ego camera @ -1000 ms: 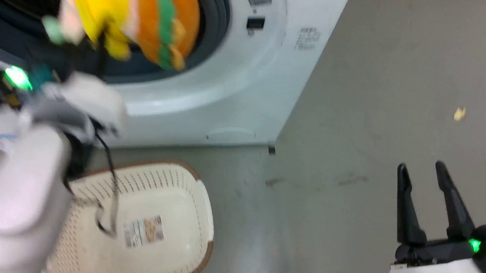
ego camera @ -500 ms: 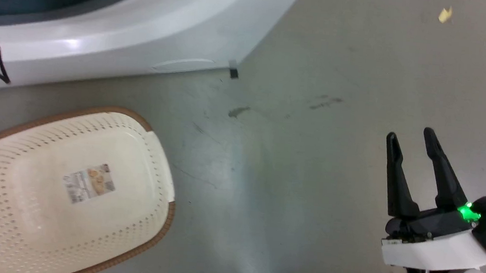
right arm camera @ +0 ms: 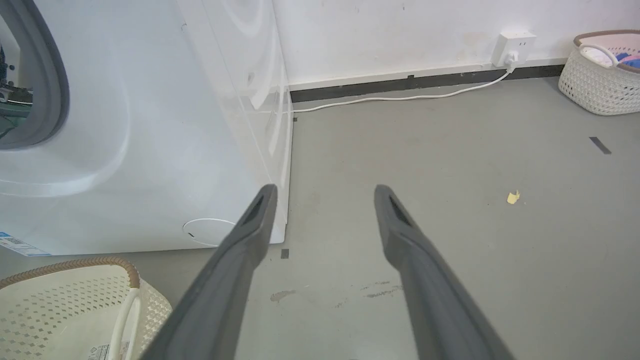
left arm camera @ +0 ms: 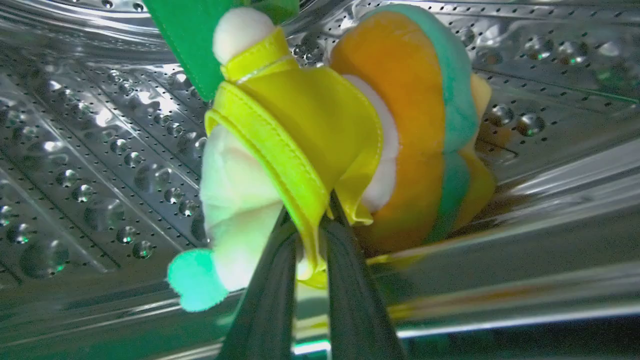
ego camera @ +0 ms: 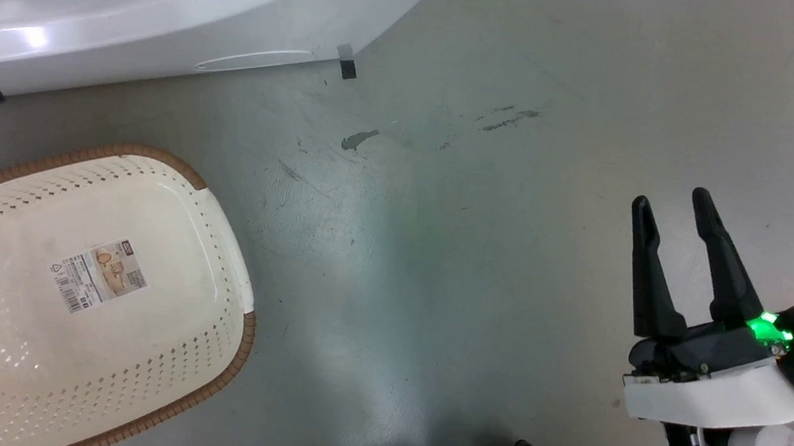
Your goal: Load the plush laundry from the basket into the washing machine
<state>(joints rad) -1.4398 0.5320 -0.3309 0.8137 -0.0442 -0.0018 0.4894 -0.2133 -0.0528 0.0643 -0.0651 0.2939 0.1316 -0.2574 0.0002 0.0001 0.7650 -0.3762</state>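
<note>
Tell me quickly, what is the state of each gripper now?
Left gripper: closed on the plush toy, inside the drum.
Right gripper: open, holding nothing.

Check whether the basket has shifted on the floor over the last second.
No. The camera moved; the basket still lies down-left of the floor stain, in front of the washing machine.

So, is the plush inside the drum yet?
Inside, not released: the plush laundry hangs amid the perforated steel drum, with the left gripper shut on its yellow fabric.
</note>
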